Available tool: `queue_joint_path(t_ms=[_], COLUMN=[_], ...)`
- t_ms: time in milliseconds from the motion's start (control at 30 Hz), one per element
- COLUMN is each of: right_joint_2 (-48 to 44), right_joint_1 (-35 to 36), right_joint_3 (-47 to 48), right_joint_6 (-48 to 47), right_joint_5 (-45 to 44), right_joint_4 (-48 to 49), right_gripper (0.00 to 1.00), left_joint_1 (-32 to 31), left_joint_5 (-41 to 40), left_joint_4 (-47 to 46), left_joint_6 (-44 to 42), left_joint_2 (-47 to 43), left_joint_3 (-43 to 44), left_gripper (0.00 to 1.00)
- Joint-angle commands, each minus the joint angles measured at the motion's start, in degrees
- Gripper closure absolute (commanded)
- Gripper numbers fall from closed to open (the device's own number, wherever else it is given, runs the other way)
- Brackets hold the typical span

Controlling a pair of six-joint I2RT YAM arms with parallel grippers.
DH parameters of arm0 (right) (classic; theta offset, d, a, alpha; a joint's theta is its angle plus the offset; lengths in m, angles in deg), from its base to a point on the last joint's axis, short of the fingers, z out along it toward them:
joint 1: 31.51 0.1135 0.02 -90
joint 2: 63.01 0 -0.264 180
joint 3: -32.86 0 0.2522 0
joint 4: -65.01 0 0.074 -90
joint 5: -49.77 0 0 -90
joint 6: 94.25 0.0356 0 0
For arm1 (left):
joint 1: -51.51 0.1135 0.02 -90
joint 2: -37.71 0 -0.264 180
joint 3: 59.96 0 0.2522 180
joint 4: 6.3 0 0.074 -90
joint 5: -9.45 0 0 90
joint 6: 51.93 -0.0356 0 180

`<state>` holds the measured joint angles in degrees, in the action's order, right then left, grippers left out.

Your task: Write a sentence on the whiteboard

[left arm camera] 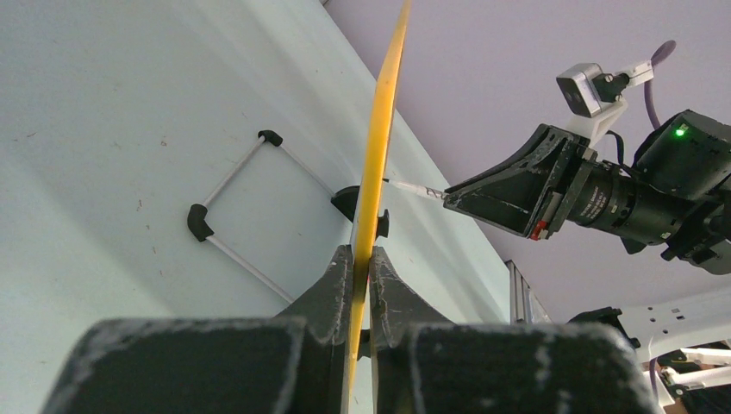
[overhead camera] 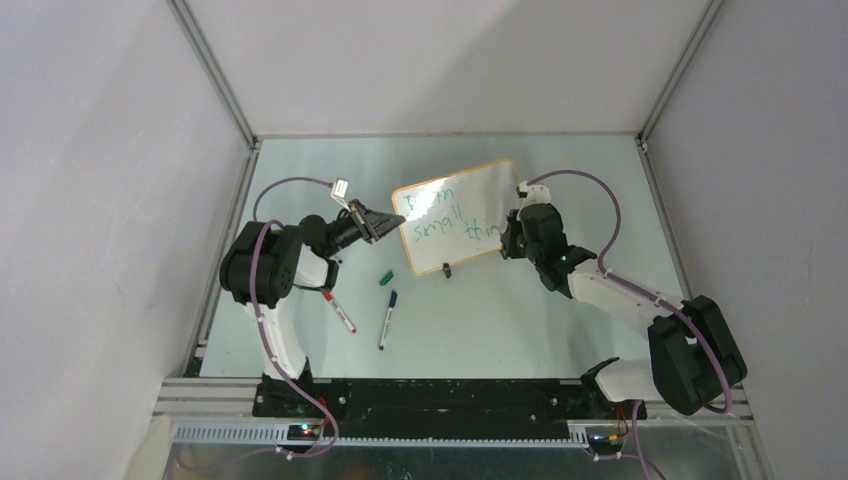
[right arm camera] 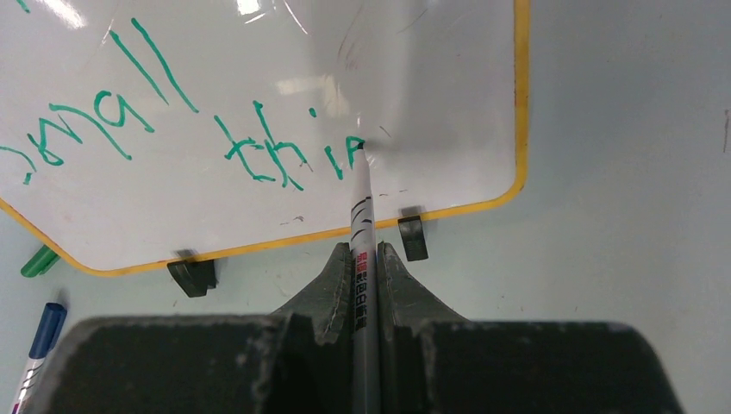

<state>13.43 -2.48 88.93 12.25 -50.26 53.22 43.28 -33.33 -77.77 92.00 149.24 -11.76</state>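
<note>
The whiteboard [overhead camera: 460, 215] with its orange frame stands tilted at the table's middle. It carries green writing [right arm camera: 259, 151] reading "small" and "thin" in the right wrist view, and a fainter upper line shows in the top view. My left gripper [overhead camera: 392, 222] is shut on the board's left edge, seen edge-on in the left wrist view [left arm camera: 379, 147]. My right gripper [right arm camera: 365, 254] is shut on a grey marker [right arm camera: 362, 216]. The marker's tip touches the board just after "thin". Two black clip feet [right arm camera: 413, 237] sit under the frame.
A green cap [overhead camera: 386, 278], a blue-capped marker [overhead camera: 387, 318] and a red-capped marker [overhead camera: 339, 312] lie on the table in front of the board. A wire stand [left arm camera: 233, 216] lies behind the board. Enclosure walls ring the table.
</note>
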Motion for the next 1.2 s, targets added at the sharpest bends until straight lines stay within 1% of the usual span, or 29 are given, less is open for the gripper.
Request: queue_joint_path(t_ms=[0,267,500,733,1167], right_joint_2=[-0.3,-0.3,0.3,-1.1,-2.1], right_joint_1=[-0.8,-1.0,-1.0,-0.5,-0.4], right_joint_3=[2.4,2.4,2.3,-0.5,-0.7], right_joint_6=[0.4,0.4,1.0,1.5,1.4], right_joint_5=[-1.3,-0.8,-1.0,-1.3,-1.0], right_joint_4=[1.8,1.0,-1.6,-1.7,-0.8], right_gripper=[1.00,1.00,1.00,1.00,1.00], left_joint_1=[-0.3,-0.3,-0.4,-0.3,-0.3], left_joint_5=[1.3,1.3,1.3,1.2,1.2], left_joint_4=[-2.7,-2.7,-2.8,-2.7,-2.7], left_joint_6=[-0.2,-0.1,-0.1,-0.2,-0.2], left_joint_2=[-2.3,-2.3,-2.3,-2.4,-2.5], left_joint_3=[-0.1,-0.1,-0.1,-0.1,-0.2], left_gripper=[1.00,1.00,1.00,1.00,1.00])
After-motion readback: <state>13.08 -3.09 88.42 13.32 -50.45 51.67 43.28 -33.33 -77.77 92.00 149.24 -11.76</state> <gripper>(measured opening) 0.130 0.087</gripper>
